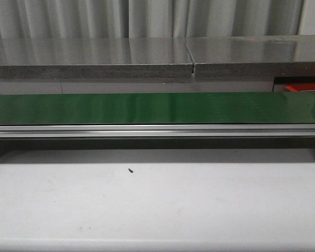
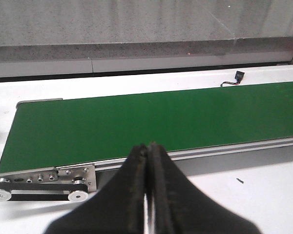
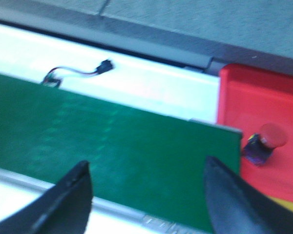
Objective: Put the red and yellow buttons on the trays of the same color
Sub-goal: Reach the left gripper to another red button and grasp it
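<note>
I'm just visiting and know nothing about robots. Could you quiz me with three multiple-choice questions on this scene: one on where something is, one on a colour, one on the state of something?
1. Where is the red button?
A. On the green belt
B. On the red tray
C. Held in a gripper

2. What colour is the long belt?
A. Green
B. Blue
C. Yellow

3. How do the two grippers stand?
A. Both open
B. Both shut
C. Left shut, right open

Answers:
1. B: the right wrist view shows it on the red tray, past the belt's end.
2. A: green in every view.
3. C: the left gripper has its fingers pressed together; the right gripper is spread wide, empty.
</note>
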{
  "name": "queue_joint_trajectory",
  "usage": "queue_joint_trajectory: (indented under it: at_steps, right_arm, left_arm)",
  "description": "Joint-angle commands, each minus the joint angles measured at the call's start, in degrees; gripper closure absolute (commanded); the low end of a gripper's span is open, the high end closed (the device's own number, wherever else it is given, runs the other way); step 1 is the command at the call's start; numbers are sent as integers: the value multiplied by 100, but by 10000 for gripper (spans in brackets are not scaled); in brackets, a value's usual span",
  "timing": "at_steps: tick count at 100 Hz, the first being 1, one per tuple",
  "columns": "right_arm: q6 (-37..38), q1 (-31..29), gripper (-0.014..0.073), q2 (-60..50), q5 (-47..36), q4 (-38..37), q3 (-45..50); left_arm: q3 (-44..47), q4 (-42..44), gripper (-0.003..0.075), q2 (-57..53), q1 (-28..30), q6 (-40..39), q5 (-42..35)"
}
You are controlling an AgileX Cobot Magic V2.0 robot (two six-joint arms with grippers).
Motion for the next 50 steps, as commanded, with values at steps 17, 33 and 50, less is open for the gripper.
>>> queue_joint_trajectory:
  at_steps: [17,33,50]
  right_arm:
    - [-80,141,468,-1236,-272,106,1149]
    - [-80,141,692,-1697,-315,113,1545]
    - [-80,141,692,-1780,-267,113,1546]
  left_arm:
    - [-146,-114,739,-9,-41,-38,-374]
    - [-146,-114,739,-9,-41,-38,-374]
    - [-146,-163,738,-9,-41,-38,-387]
